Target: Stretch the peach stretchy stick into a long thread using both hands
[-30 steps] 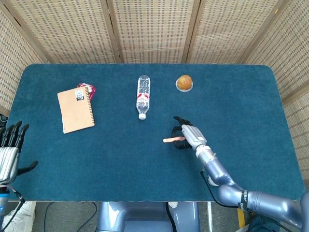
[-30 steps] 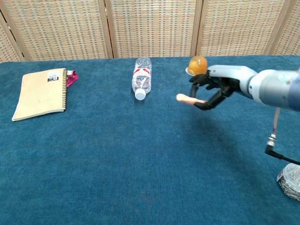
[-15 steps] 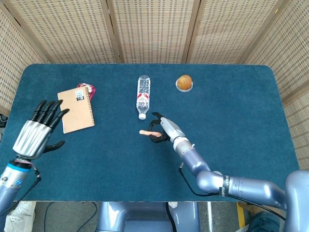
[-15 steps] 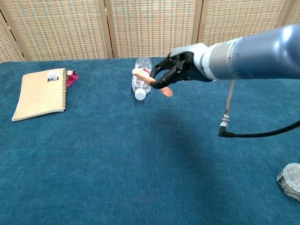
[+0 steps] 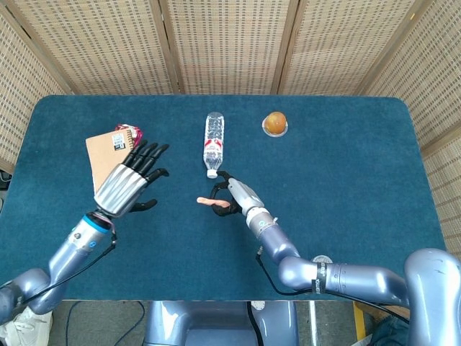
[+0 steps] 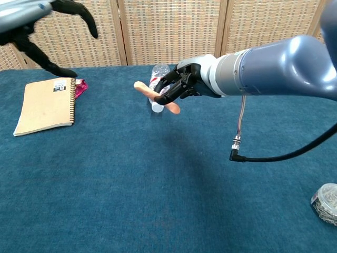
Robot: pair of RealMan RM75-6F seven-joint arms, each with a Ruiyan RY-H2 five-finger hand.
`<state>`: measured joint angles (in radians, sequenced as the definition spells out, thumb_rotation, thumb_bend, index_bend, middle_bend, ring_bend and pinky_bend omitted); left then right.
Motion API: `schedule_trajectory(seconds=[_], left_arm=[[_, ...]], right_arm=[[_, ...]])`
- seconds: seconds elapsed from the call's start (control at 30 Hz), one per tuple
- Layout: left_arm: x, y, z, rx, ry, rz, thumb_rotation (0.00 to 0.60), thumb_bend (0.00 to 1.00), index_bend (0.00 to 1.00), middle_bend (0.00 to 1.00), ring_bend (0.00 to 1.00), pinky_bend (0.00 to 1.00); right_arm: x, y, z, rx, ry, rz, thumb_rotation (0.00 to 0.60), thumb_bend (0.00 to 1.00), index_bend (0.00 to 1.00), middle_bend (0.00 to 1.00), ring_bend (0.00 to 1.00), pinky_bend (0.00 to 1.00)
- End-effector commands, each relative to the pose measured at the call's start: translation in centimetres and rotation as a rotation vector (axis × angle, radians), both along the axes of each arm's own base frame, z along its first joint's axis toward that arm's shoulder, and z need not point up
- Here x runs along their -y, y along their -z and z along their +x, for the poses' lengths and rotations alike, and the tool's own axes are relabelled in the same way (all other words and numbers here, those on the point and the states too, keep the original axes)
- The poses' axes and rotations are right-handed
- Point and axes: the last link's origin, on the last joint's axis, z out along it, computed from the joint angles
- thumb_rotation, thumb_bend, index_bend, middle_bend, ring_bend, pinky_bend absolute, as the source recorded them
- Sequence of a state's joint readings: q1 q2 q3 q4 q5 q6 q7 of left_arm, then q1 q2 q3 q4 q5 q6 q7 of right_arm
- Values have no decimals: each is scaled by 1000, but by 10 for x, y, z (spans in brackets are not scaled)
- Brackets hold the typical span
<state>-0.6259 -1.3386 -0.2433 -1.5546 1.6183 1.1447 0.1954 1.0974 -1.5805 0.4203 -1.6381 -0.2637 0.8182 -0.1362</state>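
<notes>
Gripped in the right hand [image 5: 234, 196], raised above the table's [image 5: 346, 187] middle, the peach stretchy stick [image 5: 211, 202] is seen poking out toward nine o'clock, its tip free. Off at nine o'clock, well apart, the left hand [image 5: 130, 184] is held up with fingers spread and nothing in it. Just at twelve o'clock of the right hand, a water bottle [image 5: 213, 142] is laid flat. Under the left hand's far side a notebook [image 6: 46, 104] is seen, and an orange object [image 5: 275, 123] is spotted at one o'clock.
</notes>
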Motion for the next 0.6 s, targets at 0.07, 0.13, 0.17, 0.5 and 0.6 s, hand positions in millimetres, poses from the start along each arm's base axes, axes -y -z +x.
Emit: schedule_trajectory(seconds=[0.07,0.13,0.17,0.5,0.6], left_arm=[[-6,25,14,-12,19,-23,600,0,425,0,0,0],[-4,39,20,-9,22,-45,600,5,425,0,0,0],[-4,46,22,-16,24,-48,600,19,425,0,0,0],[1,80,42,-27,31,-65,600,173,468,0,0,0],[1,86,46,-23,23,-74,600,226,466,0,0,0]], right_arm=[[-1,0,2,1,-3,3,600,584,643,124,0,0],[-1,0,2,2,-3,3,600,583,643,124,0,0],[-1,0,2,3,-1,3,600,583,643,124,0,0],[-1,1,-4,-2,4,4,600,584,645,124,0,0],[-1,1,-4,5,4,8,600,583,646,124,0,0]])
